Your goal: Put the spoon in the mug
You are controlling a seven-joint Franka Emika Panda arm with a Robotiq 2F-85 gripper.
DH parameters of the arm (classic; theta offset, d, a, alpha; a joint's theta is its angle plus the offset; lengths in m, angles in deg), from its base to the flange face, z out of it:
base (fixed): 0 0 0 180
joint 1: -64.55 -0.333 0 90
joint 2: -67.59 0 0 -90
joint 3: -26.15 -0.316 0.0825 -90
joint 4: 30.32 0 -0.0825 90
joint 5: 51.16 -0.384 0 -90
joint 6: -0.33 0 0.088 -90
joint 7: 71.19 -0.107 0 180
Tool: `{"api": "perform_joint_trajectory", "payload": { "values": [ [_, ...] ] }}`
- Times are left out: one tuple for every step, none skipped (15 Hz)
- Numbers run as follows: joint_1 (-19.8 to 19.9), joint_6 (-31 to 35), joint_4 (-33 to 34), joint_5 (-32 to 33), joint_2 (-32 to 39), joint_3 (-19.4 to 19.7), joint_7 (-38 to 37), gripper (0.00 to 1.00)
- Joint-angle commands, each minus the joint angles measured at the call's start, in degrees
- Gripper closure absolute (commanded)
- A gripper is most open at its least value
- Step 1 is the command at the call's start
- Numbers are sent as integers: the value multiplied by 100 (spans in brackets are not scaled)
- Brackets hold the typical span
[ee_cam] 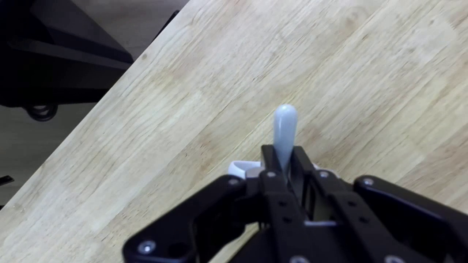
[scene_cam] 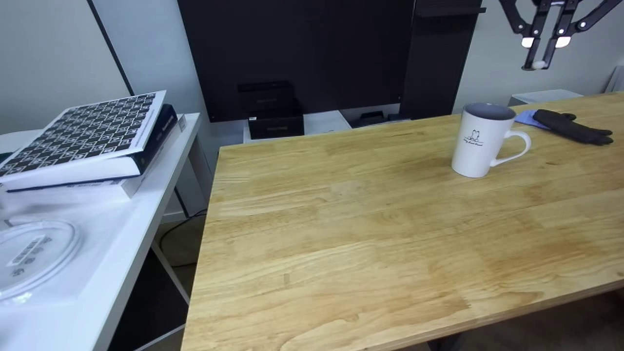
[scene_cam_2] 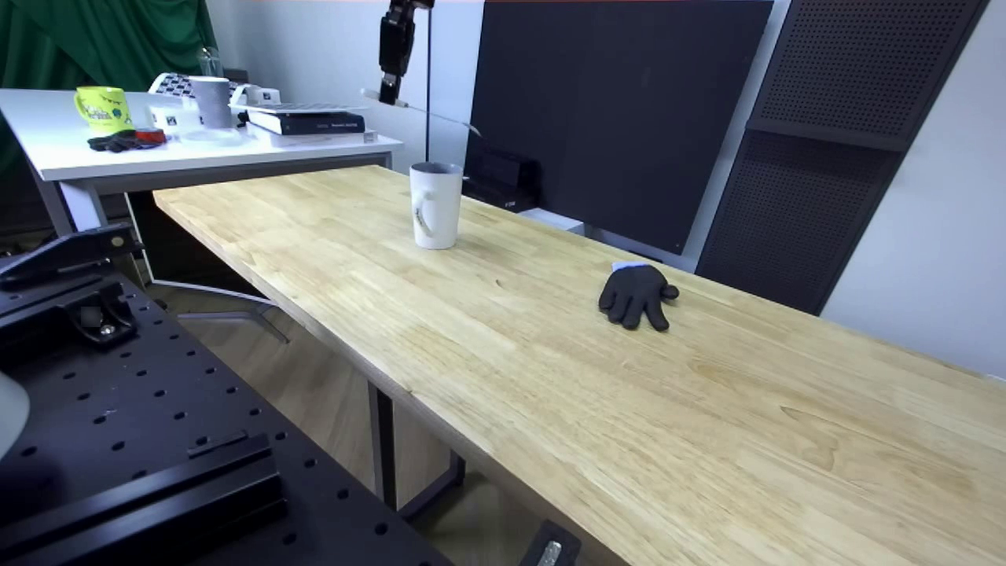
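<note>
The white mug (scene_cam: 480, 141) stands upright on the wooden table, grey inside, with a small dark print and a loop handle. It also stands in an exterior view (scene_cam_2: 437, 208). My gripper (scene_cam: 535, 67) is shut on the spoon's pale handle; the handle's end (ee_cam: 285, 122) sticks out past the fingertips (ee_cam: 283, 151) in the wrist view. In an exterior view the spoon (scene_cam_2: 440, 116) is held nearly level, its bowl end tilted slightly down, well above the mug's rim. In the wrist view the mug (ee_cam: 237, 168) is mostly hidden behind the gripper.
A dark glove (scene_cam_2: 637, 297) with a light blue cuff lies on the wooden table (scene_cam: 341, 234). A white side table (scene_cam: 105, 263) holds books (scene_cam: 92, 131) and other items. A black panel (scene_cam_2: 613, 102) stands behind. A perforated black base (scene_cam_2: 181, 377) is at the front.
</note>
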Motion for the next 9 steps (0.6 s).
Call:
{"api": "perform_joint_trajectory", "payload": {
  "values": [
    [360,-291,368,-914,159,-211,675,97],
    [415,-300,404,-1144,189,-225,817,97],
    [473,-292,443,-1374,241,-224,937,97],
    [521,-302,485,-1552,299,-218,1029,97],
    [566,-301,513,-1719,352,-212,1117,97],
    [597,-255,539,-1854,426,-202,1180,97],
    [638,-252,577,-1996,493,-200,1243,97],
    [688,-246,623,-2196,576,-213,1328,97],
    [724,-228,661,-2397,652,-229,1389,97]
  ]
}}
